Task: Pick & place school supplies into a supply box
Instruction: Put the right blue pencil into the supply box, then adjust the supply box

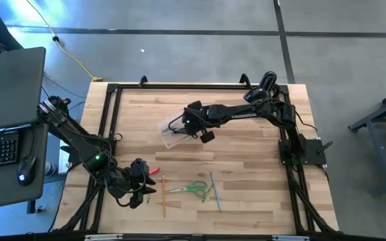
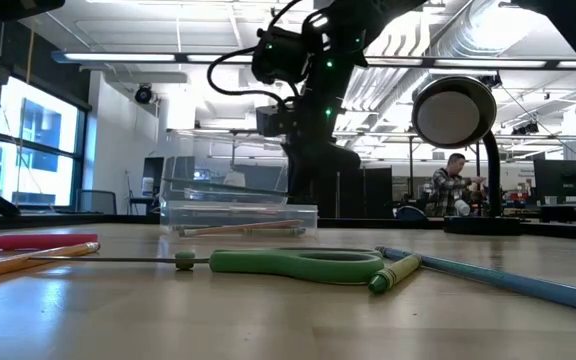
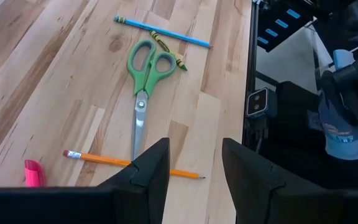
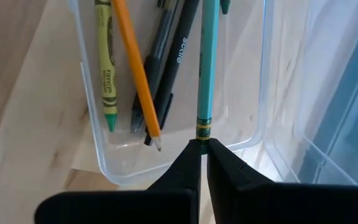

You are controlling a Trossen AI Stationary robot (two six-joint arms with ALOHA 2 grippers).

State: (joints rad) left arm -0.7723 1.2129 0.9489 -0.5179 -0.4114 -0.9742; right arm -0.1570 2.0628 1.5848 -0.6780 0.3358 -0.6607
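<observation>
Placing step in hand: right gripper [image 4: 202, 144] pinched tight on a teal pencil [image 4: 206, 62], hanging over the box [image 4: 98, 158] just below. Next: part the fingers. Left gripper [image 3: 194, 163] spread, poised over an orange pencil [image 3: 104, 160], scissors [image 3: 145, 74] just ahead.

Overhead and table-level views share scissors [image 1: 194, 189]; wrist cameras look close, perhaps downward.

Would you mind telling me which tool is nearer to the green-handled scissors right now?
Left. The left tool hovers open just beside the scissors at the table's near edge; the right tool is farther off over the supply box, shut on a teal pencil.
</observation>
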